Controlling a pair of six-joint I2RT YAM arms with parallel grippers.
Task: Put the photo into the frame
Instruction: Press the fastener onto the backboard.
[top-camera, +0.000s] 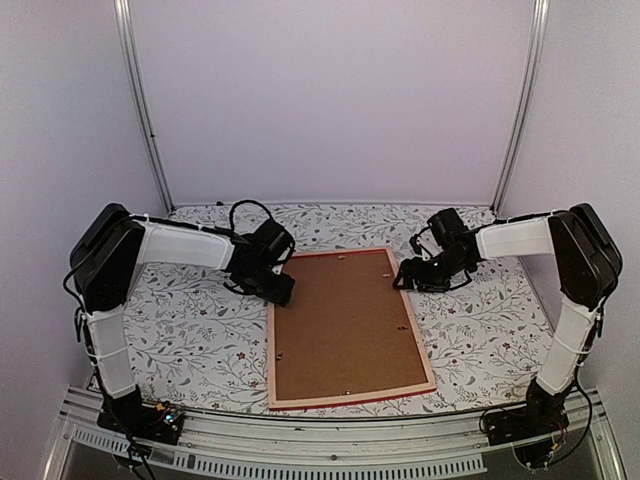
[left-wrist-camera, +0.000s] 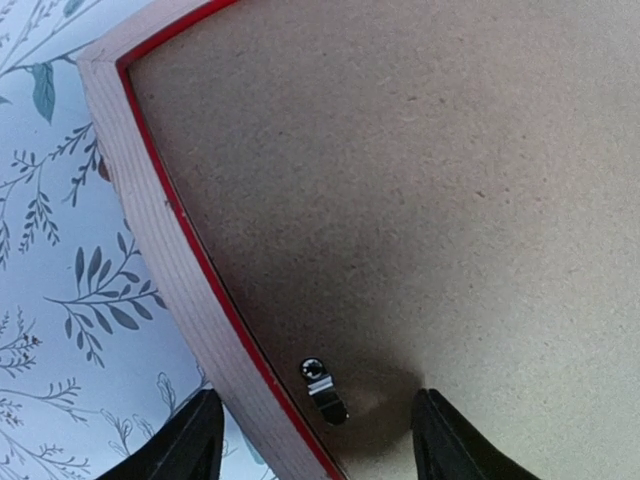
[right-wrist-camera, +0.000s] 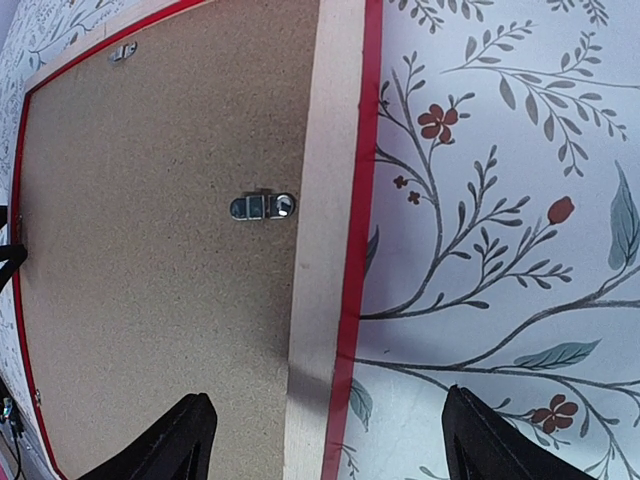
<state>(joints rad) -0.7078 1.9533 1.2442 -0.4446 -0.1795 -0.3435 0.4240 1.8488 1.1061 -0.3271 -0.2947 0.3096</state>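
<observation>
Lying face down on the patterned bench (top-camera: 200, 330), the frame (top-camera: 350, 401) is seen with its pale wood back uppermost and a thin red line along the rim. Its opening is covered by a brown backing board (top-camera: 345, 325). The photo is not seen in any view, and whether it lies beneath the board cannot be told. The frame's long axis is set from the near edge of the bench toward the far wall, slightly skewed. The left tool (top-camera: 283, 291) is held over the far left corner, its jaws well parted and empty, with the rim and a small metal clip (left-wrist-camera: 325, 388) caught between the fingertips in the wrist view. The right tool (top-camera: 405, 278) is held at the far part of the right side, likewise wide open and empty; the rim is straddled, and another clip (right-wrist-camera: 262, 207) is seen further ahead on the board. The left arm is judged nearer to a clip, so the coming move is probably made there.
</observation>
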